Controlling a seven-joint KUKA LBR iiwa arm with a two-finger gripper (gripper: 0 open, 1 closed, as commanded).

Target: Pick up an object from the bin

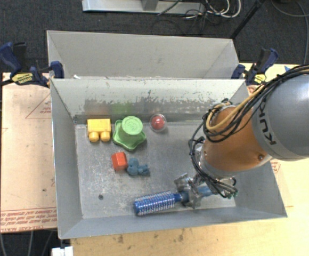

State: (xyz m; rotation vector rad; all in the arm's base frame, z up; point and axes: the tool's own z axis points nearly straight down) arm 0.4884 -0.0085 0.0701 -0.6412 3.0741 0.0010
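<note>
We see a blue ribbed roller (pixel 155 203) lying along the lower edge of the bin (pixel 90 196) floor, its right end right up against the hand (pixel 190 192) at lower centre-right. We cannot tell whether the hand is apart or together. To the upper left lie a small blue toy (pixel 137 169), a red block (pixel 119 160), a green cup (pixel 129 132), a yellow brick (pixel 99 129) and a red ball (pixel 157 122).
</note>
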